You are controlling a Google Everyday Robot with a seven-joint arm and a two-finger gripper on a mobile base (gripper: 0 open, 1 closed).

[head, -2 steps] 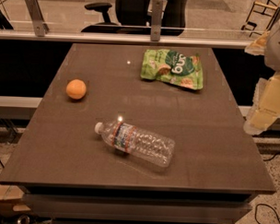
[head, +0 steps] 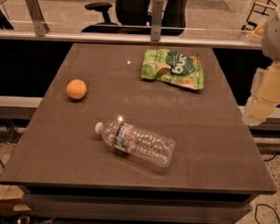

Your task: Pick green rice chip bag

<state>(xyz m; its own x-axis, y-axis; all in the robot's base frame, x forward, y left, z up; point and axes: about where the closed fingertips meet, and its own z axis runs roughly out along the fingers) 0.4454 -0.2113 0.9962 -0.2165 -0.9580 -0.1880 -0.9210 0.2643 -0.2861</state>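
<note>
The green rice chip bag (head: 174,68) lies flat at the far right of the dark table (head: 208,148). It is light green with a dark green patch, white lettering and tan rice cakes. My gripper (head: 256,108) is a pale cream shape hanging at the right edge of the view. It is beyond the table's right side, nearer to me than the bag and well to its right. It touches nothing.
A clear plastic water bottle (head: 136,141) lies on its side near the table's middle front. An orange (head: 76,89) sits at the left. A glass rail with metal posts (head: 156,17) runs behind the table, with an office chair (head: 134,10) beyond it.
The gripper and arm have shifted slightly upward at the right edge. The bag, bottle and orange have not moved.
</note>
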